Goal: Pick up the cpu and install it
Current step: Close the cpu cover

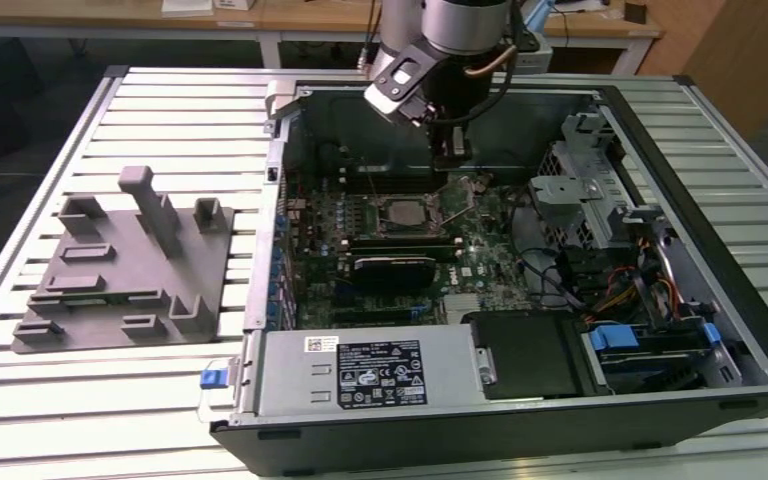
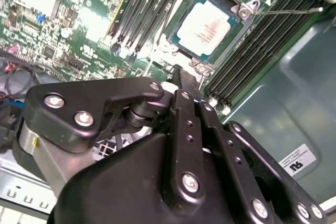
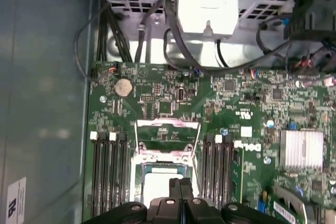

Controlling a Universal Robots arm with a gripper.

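The gripper (image 3: 180, 182), fingers pressed together and empty, is hovering over the cpu (image 2: 209, 24), which is sitting in its socket (image 3: 163, 157) at the exterior view's centre. Memory slots (image 3: 110, 171) are flanking it, with the case wall (image 3: 42, 77) just beyond.

Little legible: faint red marking on the silvery square cpu (image 2: 209, 24), a black-and-white sticker (image 1: 381, 372) on the silver power-supply box (image 1: 291, 388), a white label (image 2: 296, 160) on the grey-green case wall (image 2: 273, 114).
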